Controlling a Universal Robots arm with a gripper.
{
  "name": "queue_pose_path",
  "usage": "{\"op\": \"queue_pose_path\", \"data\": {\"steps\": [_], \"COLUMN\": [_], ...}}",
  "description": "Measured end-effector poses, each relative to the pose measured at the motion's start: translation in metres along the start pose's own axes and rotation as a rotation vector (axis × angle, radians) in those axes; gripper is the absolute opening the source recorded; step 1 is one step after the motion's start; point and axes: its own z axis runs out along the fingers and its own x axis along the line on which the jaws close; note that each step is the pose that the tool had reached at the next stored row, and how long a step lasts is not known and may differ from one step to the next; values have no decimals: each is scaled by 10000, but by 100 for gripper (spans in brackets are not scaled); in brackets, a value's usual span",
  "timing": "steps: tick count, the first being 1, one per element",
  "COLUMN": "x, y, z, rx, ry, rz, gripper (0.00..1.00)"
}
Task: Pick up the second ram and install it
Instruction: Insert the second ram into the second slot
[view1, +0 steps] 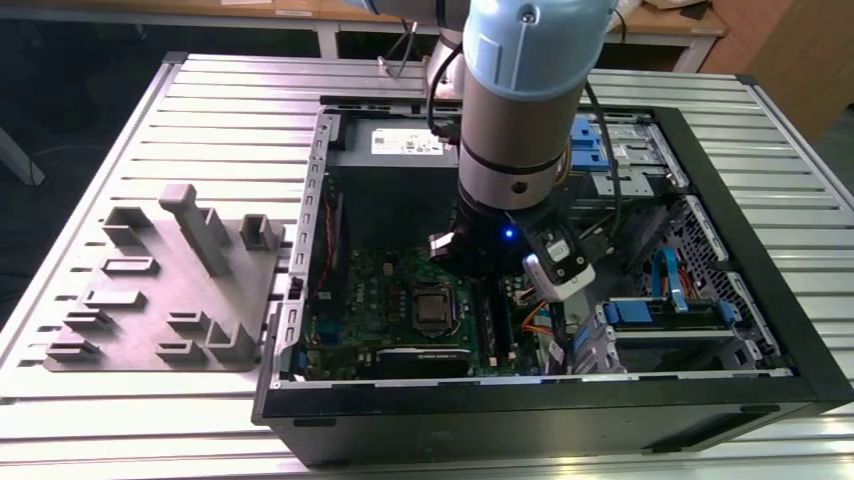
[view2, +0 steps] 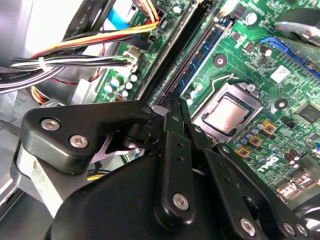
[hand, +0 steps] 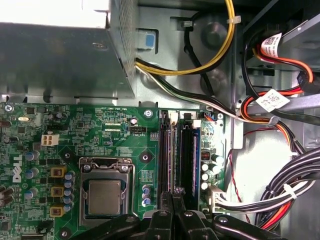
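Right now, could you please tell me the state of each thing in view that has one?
gripper, shut, tips at the memory slots
computer case, on its side, panel off
processor socket, frame closed, no cooler fitted
second ram, cannot tell if seated

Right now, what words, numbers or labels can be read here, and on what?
White sticker on the grey metal box: too small to read.
White tags on the red cables: blurred.
Flat green circuit board: tiny white lettering, unreadable, plus a maker's logo, left unquoted.
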Motion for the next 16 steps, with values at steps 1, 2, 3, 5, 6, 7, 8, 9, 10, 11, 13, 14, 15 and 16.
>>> {"op": "queue_pose_path", "data": {"steps": [1,2,3,5,6,7,8,9,10,11,13,14,15,16], "x": [-1,-1,-1,-1,-1,-1,0,0,-1,-1,-1,-1,0,-1], "y": [-1,-3,-3,-5,-5,-5,-6,-6,-6,-6,-6,-7,-7,-7], "z": [0,0,-1,-1,-1,0,0,0,0,1,2,2,2,3], "rx": [2,2,3,3,3,4,7,10,11,15,30,40,47,51], "ry": [1,1,1,1,1,1,1,1,2,2,1,2,2,2], "rz": [-1,-2,-1,-1,-1,-2,-2,-2,-2,-2,-4,-6,-5,-5], "gripper": [8,8,8,8,8,8,8,8,8,8,8,8,8,8]}}
